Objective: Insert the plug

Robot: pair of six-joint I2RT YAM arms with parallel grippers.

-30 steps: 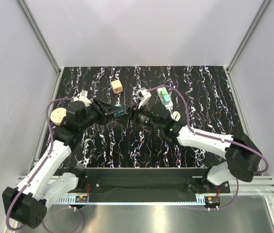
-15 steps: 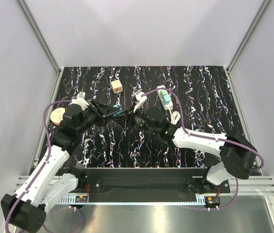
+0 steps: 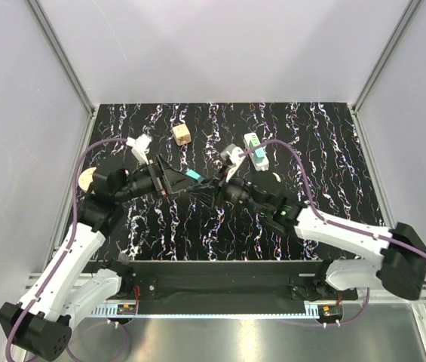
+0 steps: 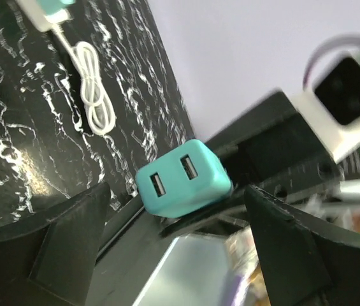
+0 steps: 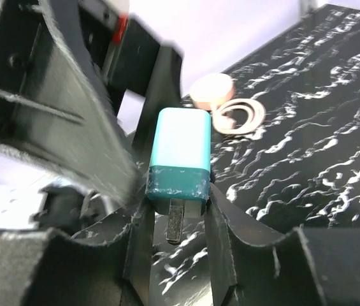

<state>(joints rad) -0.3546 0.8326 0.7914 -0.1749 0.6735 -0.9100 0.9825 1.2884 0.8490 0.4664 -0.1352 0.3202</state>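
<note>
Fingers (image 5: 223, 236) of your right gripper (image 5: 176, 207) pinch the darker end of the teal block (image 5: 181, 143), whose metal prong points back at the wrist camera. Your left gripper (image 4: 176, 204) faces it with its own fingers spread wide to either side of the block, apart from it. Farther back on the table (image 3: 326, 151), well apart from both grippers, sits the white power strip (image 3: 258, 154), whose coiled cord (image 4: 93, 80) lies just beside it.

A small light wooden cube (image 3: 182, 134) sits towards the back of the black, white-veined bench (image 3: 326, 151), and a round tan disc (image 3: 86, 179) lies near its left edge. The teal cube-like plastic block (image 4: 183, 178) shows two slots side by side.
</note>
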